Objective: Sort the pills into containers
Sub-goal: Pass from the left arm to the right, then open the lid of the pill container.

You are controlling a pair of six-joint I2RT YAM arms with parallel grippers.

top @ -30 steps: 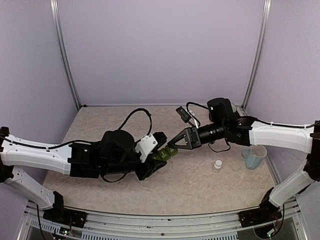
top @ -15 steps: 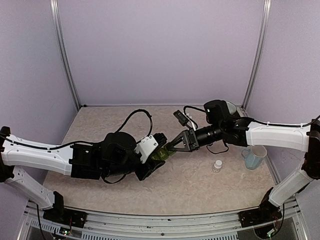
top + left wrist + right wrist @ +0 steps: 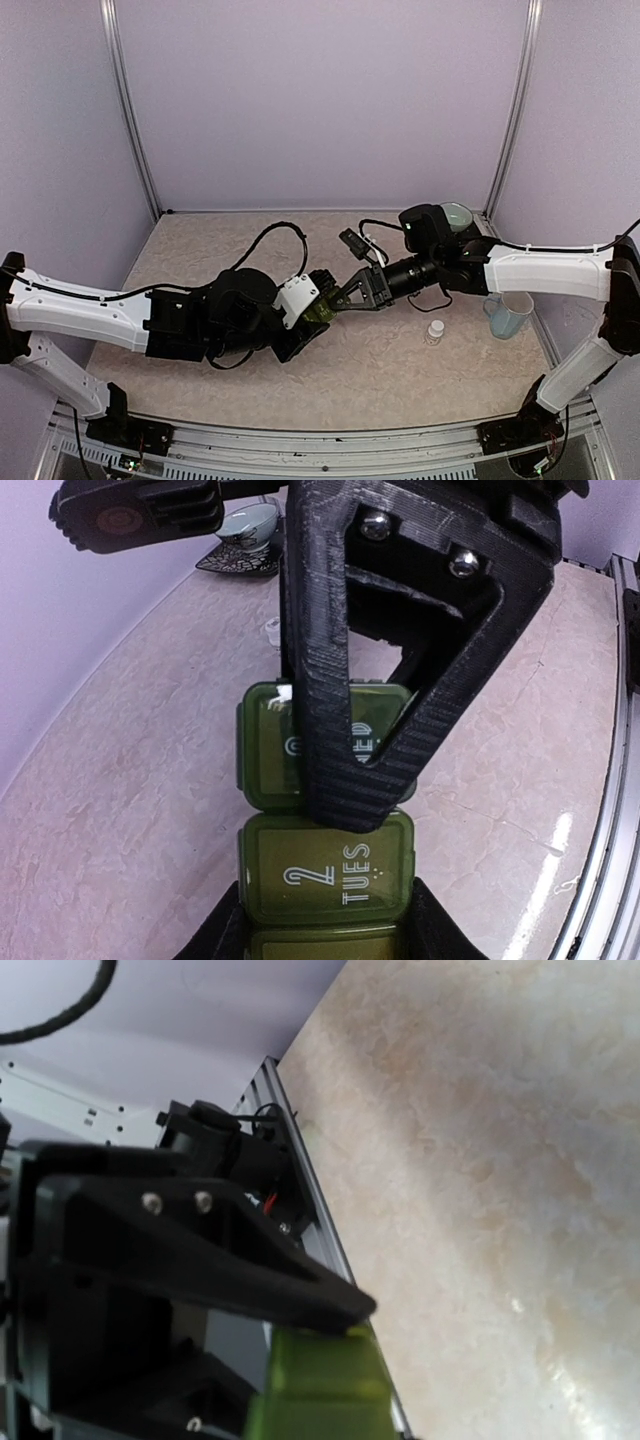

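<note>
Left wrist view: the containers [image 3: 325, 875] are seen clamped across their near end by the left gripper [image 3: 322, 935], over the middle of the table [image 3: 120, 810]. The right gripper [image 3: 350, 795] is pressed together at the lid of the far compartment, marked WED; whether a lid edge is caught cannot be told. The strip is judged light, stiff and rather slick, with snap lids likely to resist. It is best gripped across its side walls, and each lid taken by its front lip
</note>
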